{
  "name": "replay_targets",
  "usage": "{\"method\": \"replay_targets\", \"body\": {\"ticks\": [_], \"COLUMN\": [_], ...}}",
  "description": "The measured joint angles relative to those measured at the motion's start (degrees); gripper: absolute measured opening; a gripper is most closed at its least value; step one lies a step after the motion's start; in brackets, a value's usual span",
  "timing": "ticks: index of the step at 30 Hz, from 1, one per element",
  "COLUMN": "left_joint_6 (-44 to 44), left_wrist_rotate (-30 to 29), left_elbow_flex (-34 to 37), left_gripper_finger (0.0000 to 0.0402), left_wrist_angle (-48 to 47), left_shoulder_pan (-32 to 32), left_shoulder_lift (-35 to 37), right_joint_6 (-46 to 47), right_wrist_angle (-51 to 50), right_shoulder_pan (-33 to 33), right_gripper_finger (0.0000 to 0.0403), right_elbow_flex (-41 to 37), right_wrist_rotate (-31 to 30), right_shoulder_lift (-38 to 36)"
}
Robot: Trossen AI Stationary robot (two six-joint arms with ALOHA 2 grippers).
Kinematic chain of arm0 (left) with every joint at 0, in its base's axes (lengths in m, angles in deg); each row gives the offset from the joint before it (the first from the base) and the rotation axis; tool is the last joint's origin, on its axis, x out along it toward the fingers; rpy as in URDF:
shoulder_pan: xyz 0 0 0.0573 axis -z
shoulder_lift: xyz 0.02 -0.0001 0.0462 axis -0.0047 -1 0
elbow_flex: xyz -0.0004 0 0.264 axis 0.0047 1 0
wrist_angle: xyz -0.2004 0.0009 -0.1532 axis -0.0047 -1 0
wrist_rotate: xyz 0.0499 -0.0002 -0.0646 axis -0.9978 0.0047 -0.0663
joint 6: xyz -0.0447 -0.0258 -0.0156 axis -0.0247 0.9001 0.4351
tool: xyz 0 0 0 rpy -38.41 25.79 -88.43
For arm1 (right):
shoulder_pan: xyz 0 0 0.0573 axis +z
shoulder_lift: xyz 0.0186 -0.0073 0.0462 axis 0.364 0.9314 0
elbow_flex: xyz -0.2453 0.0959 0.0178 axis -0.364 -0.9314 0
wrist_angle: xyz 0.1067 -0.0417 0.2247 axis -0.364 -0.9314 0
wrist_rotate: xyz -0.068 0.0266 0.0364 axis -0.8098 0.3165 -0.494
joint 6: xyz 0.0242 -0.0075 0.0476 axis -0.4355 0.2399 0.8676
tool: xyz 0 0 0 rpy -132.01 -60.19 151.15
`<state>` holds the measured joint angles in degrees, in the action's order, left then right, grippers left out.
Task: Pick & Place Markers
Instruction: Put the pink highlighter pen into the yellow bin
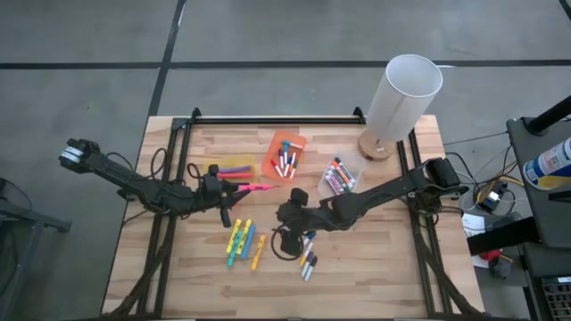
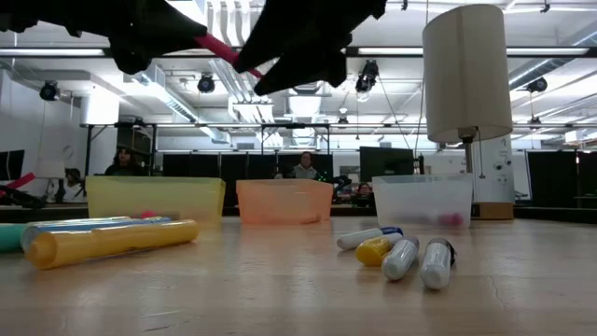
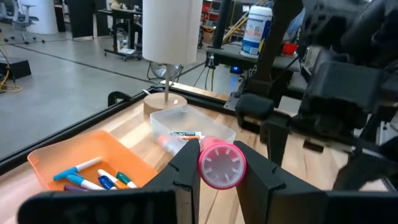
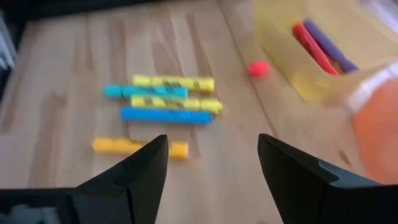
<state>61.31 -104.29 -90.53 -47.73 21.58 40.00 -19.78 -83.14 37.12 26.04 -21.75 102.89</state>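
A pink marker point(image 3: 222, 165) sits clamped between the fingers of the left hand point(image 1: 234, 187), lifted off the counter point(image 1: 393, 267) just beside the yellow bin point(image 1: 236, 168); only its round end shows from the wrist. More markers point(image 1: 243, 242) lie loose near that bin. The right hand point(image 1: 287, 237) hangs above them with fingers spread, holding nothing. The bin's contents are blurred.

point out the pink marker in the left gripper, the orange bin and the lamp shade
pink marker point(image 3: 222, 164), left wrist view, on its round end cap
orange bin point(image 1: 287, 156), high view, on its floor between markers
lamp shade point(image 1: 403, 96), high view, on its white side
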Motion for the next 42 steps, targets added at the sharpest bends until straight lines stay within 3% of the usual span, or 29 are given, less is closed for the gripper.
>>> {"method": "replay_targets", "body": {"ticks": [4, 7, 15, 19, 26, 31, 37, 42], "left_joint_6": [1.3, 2.3, 0.4, 0.0, -0.2, -0.8, -1.3, -1.3], "left_wrist_rotate": [1.0, 1.5, 4.3, 7.0, 11.0, 11.0, 11.0, 11.1], "left_elbow_flex": [0.0, 0.0, 0.0, 0.0, 0.0, 0.0, 0.0, 0.0], "left_gripper_finger": [0.0069, 0.0069, 0.0069, 0.0069, 0.0069, 0.0069, 0.0069, 0.0069], "left_wrist_angle": [-0.1, 0.0, 3.9, 4.2, 4.2, 4.0, 3.9, 3.0], "left_shoulder_pan": [0.2, 0.3, 0.3, 0.3, 0.3, 0.4, 0.4, 0.5], "left_shoulder_lift": [1.5, 3.1, 8.5, 11.3, 14.3, 14.6, 15.3, 16.5], "right_joint_6": [-0.6, 4.0, 12.1, 14.1, 16.5, 21.3, 19.5, 17.9], "right_wrist_angle": [11.5, 17.8, 23.9, 23.9, 18.7, 18.8, 16.8, 11.4], "right_shoulder_pan": [-0.5, -1.2, -2.4, -3.4, -5.3, -7.8, -8.2, -8.4], "right_gripper_finger": [0.0237, 0.0237, 0.0235, 0.0235, 0.0235, 0.0235, 0.0235, 0.0230], "right_elbow_flex": [-4.0, -7.2, -9.5, -5.8, 1.0, 4.9, 13.1, 20.7], "right_wrist_rotate": [-0.1, -0.4, -6.0, -7.0, -14.4, -14.9, -13.6, -16.3], "right_shoulder_lift": [0.0, 0.0, 2.8, 8.1, 16.3, 20.3, 27.3, 32.4]}}
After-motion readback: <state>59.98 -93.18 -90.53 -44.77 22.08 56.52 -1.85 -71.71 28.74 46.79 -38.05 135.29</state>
